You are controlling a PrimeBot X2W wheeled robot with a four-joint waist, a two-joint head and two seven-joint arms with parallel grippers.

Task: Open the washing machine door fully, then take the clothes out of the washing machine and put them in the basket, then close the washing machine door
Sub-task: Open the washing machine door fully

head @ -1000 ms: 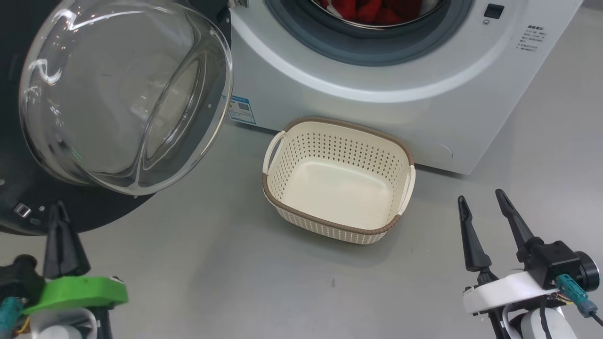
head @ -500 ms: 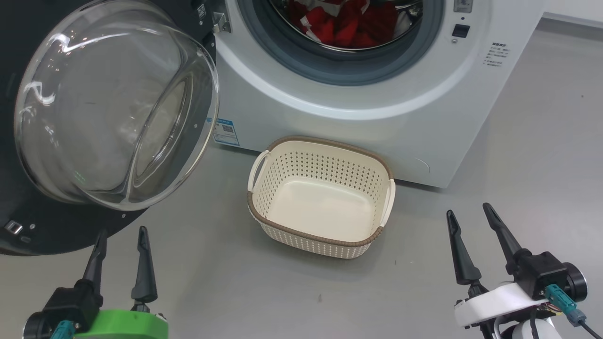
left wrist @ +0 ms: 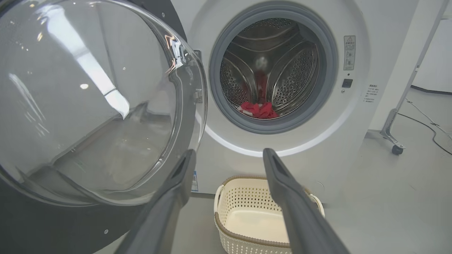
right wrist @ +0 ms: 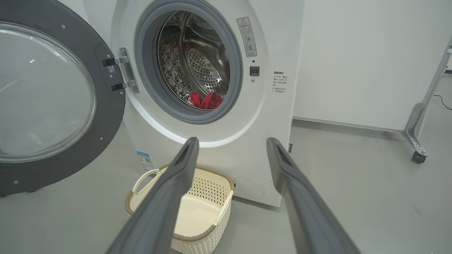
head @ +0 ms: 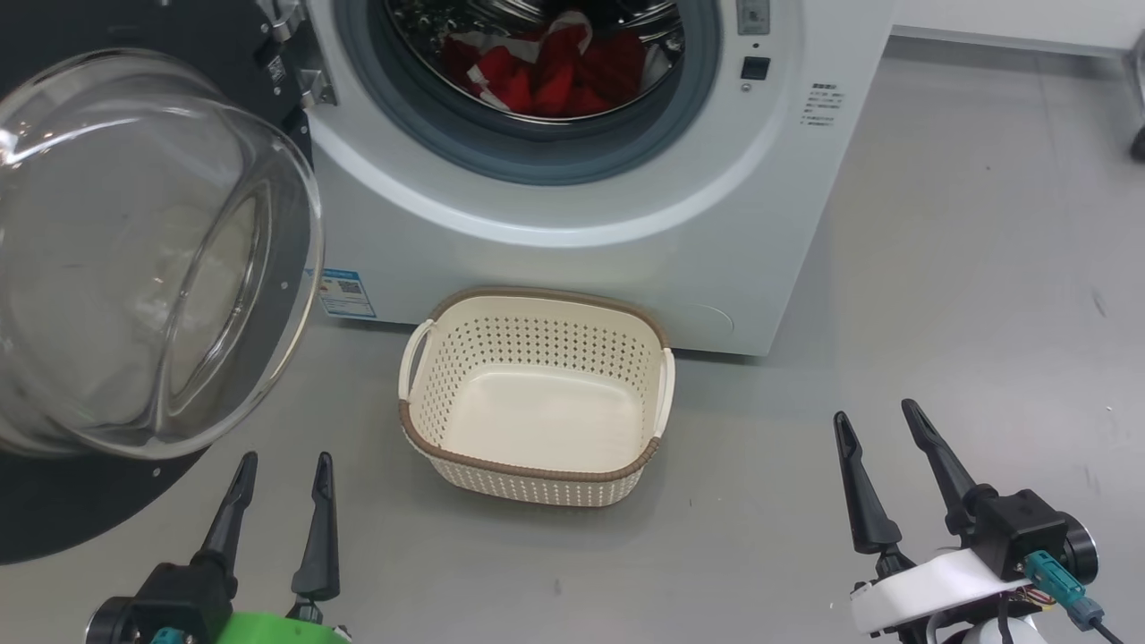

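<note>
Because the clothes [head: 546,76] lie heaped low in the steel drum [left wrist: 272,70], behind the grey seal [head: 528,165], a reach deep inside is judged necessary before anything can be lifted out. The washing machine [head: 572,259] is seen with its opening unobstructed. The washing machine door [head: 134,268] is swung wide to the left on its hinges [right wrist: 122,72] with the glass bowl facing outward, so the first step is judged done.

The basket [head: 537,471] is set on the floor [head: 939,268] just in front of the machine, below the opening. It is empty, and is presumably placed there so that a garment need only be carried a short way down and dropped in.

Both tools are held low and back from the machine, fingers pointed toward it. The left tool [head: 286,458] is spread open with nothing held in it, near the door's black rim but apart from it. The right tool [head: 874,411] is likewise spread open and empty, well apart from the basket on its left. Neither is inside the drum, so the removal of the clothes is judged not yet begun.
</note>
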